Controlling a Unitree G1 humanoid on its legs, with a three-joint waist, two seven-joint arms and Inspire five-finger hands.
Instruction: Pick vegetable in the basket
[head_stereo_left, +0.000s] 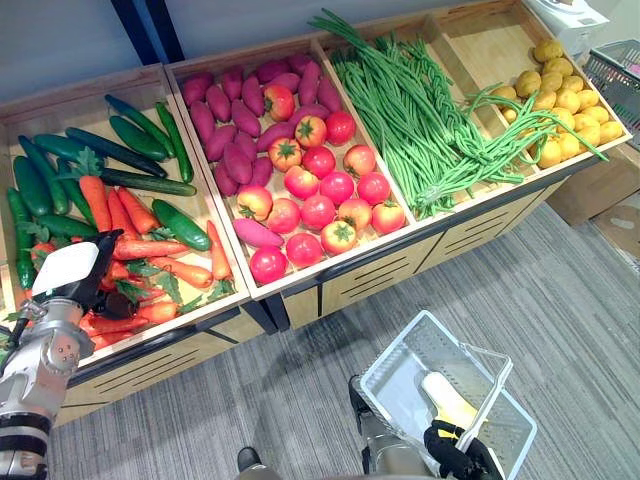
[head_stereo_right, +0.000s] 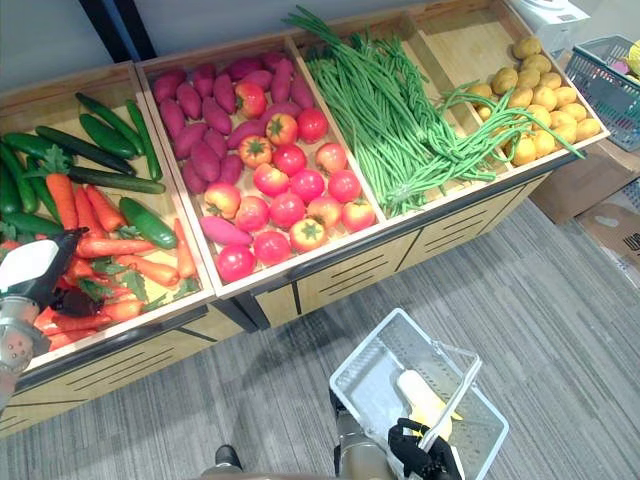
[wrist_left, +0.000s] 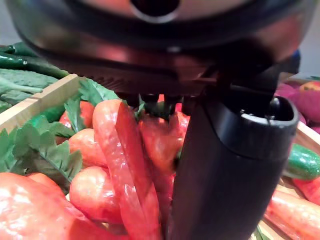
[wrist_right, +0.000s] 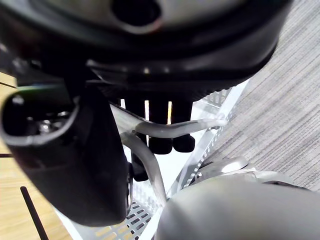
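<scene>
Orange carrots (head_stereo_left: 150, 250) with green tops fill the front of the leftmost bin. My left hand (head_stereo_left: 70, 270) hangs low over them with its fingers straight, reaching down among the carrots. In the left wrist view the thumb (wrist_left: 225, 165) stands beside a long carrot (wrist_left: 130, 165). At the bottom, over the floor, my right hand (head_stereo_left: 452, 452) holds a clear plastic basket (head_stereo_left: 395, 345). Its fingers (wrist_right: 160, 145) are curled over the basket's handle (wrist_right: 175, 127). A pale yellow vegetable (head_stereo_left: 447, 400) lies in the basket.
Dark cucumbers (head_stereo_left: 120, 150) lie behind the carrots. The wooden stand also holds purple sweet potatoes (head_stereo_left: 225, 130) and tomatoes (head_stereo_left: 320, 190), long green beans (head_stereo_left: 410, 110) and yellow potatoes (head_stereo_left: 565, 100). A grey crate (head_stereo_left: 615, 70) stands at the far right. Grey carpet lies in front.
</scene>
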